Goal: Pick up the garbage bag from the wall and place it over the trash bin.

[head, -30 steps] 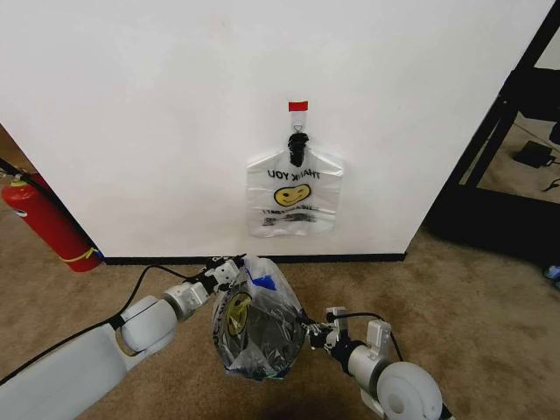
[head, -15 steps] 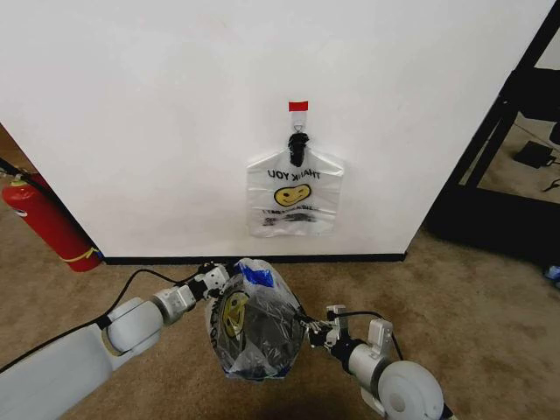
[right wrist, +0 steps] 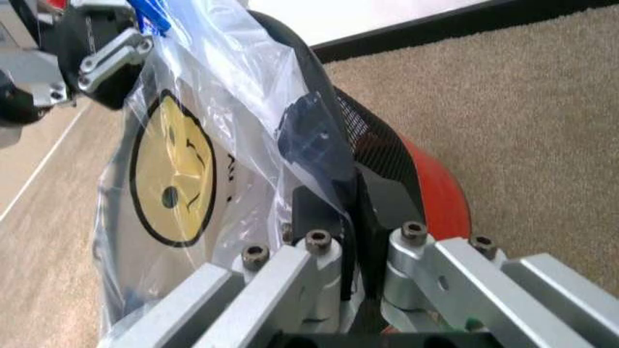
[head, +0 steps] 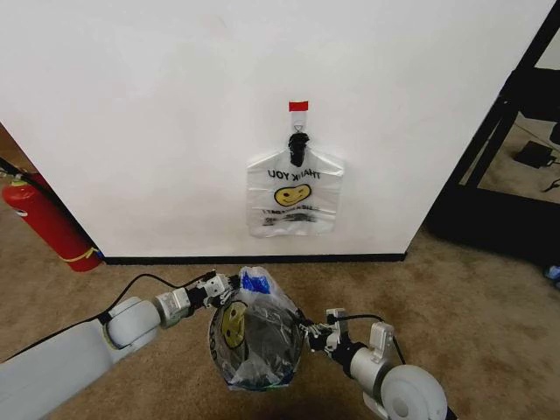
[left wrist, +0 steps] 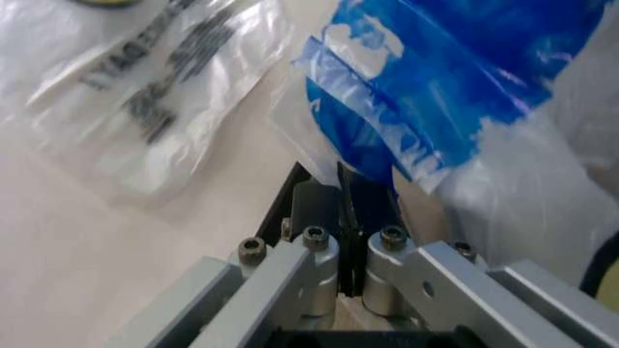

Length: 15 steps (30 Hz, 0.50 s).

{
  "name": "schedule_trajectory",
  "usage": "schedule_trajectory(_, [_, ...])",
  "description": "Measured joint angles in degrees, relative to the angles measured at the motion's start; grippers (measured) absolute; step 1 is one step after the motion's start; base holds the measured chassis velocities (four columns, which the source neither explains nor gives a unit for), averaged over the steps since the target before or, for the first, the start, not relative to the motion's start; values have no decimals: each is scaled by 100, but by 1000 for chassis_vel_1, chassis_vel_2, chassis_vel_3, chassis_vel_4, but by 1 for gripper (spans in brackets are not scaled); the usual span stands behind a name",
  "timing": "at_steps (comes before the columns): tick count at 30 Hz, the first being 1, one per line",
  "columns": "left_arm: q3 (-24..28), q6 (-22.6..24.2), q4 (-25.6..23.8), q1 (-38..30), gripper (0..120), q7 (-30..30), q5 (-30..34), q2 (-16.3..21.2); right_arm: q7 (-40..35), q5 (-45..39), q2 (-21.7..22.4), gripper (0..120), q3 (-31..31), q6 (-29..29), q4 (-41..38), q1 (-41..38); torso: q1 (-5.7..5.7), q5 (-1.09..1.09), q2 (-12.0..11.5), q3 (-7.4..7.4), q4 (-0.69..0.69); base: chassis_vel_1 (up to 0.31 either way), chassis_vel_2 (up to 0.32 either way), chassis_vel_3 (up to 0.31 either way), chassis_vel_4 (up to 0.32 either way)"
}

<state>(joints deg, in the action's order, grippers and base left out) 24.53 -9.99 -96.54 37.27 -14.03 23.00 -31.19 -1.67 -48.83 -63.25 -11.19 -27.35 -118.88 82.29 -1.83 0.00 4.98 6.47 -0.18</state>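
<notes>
1. Our left gripper [head: 229, 287] is clamped tight on the bag's rim at the bin's left side; in the left wrist view its black fingers [left wrist: 314, 206] press together on a thin fold of plastic printed blue.
2. Our right gripper [head: 306, 332] is pinched shut on the opposite rim, at the bin's right side; the right wrist view shows its dark pads [right wrist: 314, 214] gripping clear film against the mesh.
3. The garbage bag [head: 254, 337] is thin, crinkly, translucent plastic with a yellow smiley face, stretched between both grippers and draped over the trash bin [right wrist: 387, 156].
4. That bin is round, black wire mesh with a red base, standing on brown carpet [head: 472, 297] near the wall [head: 157, 114]. The mesh shows dark through the film.
5. We also see a second bag [head: 293, 194] hanging flat on the white wall from a black hook [head: 297, 140] under a red tape strip [head: 298, 106], smiley and "THANK YOU" print showing.
6. A red fire extinguisher [head: 44, 220] leans at the wall's left edge.
</notes>
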Motion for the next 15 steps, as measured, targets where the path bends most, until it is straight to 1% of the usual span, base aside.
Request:
schedule_trajectory(2, [21, -6, 9, -34, 0, -34, 15, -2, 2, 0, 0, 0, 0, 3, -4, 1, 0, 0, 0, 0, 0, 0, 0, 0, 0])
schedule_trajectory(4, [203, -27, 64, -315, 0, -323, 71, -2, 4, -1, 5, 0, 2, 18, -11, -3, 0, 1, 0, 0, 0, 0, 0, 0, 0])
schedule_trajectory(8, [383, -16, 148, -610, 0, -647, 66, -8, 4, -22, 9, 0, 6, 37, -32, -41, 0, 0, 0, 0, 0, 0, 0, 0, 0])
schedule_trajectory(9, [383, -16, 148, -610, 0, -647, 66, -8, 4, -22, 9, 0, 6, 37, -32, -41, 0, 0, 0, 0, 0, 0, 0, 0, 0])
schedule_trajectory(15, [329, 77, 129, -630, 23, -656, -188, 76, 4, -75, -27, 0, -9, 79, -50, -98, 0, 0, 0, 0, 1, 0, 0, 0, 0])
